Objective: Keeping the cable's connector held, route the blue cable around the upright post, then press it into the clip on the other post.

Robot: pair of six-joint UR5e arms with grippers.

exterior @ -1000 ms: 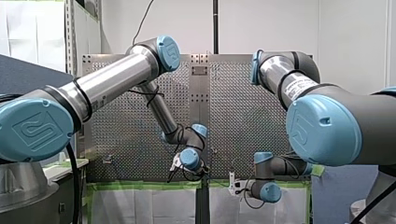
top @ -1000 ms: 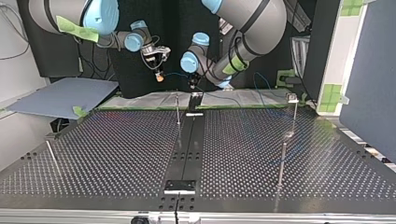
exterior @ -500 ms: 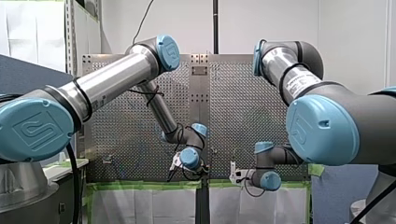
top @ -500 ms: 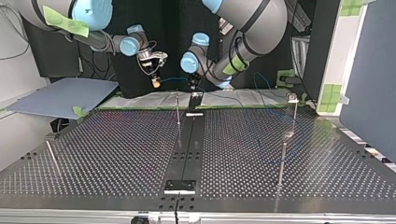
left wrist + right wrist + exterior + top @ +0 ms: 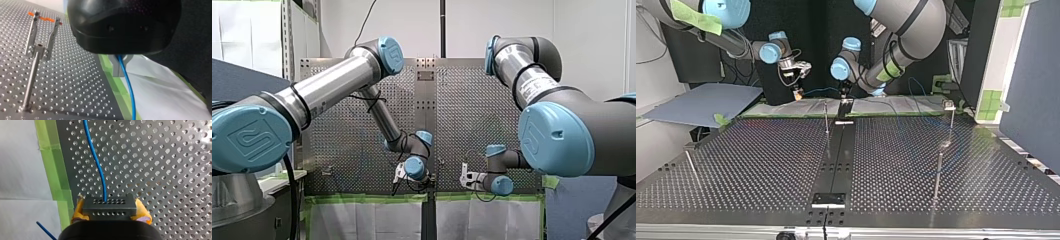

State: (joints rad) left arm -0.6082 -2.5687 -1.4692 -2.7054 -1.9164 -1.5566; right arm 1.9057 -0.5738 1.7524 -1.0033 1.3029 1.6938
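Observation:
In the right wrist view my right gripper [image 5: 110,213] is shut with its yellow pads [image 5: 78,210] on the grey connector [image 5: 109,203]. The blue cable [image 5: 96,162] leaves the connector and runs ahead over the perforated plate. My left gripper [image 5: 120,72] has its metal fingers shut on the blue cable [image 5: 127,85], which hangs below them. A forked clip [image 5: 42,37] with orange tips stands on a thin post beside it. In the top view the cable [image 5: 818,90] spans between my right gripper [image 5: 796,93] and my left gripper [image 5: 844,93], behind an upright post [image 5: 826,117].
The top view shows a clip-topped post [image 5: 950,107] at the far right, a plain post [image 5: 937,175] nearer the camera, and a leaning rod [image 5: 691,167] at the left. Green tape [image 5: 786,111] and white sheeting edge the table's far side. A grey board [image 5: 706,102] lies at the left.
My right gripper has swung toward the top view's left and higher, carrying the connector and drawing the cable out. In the front view its wrist has risen. My left arm has stayed put.

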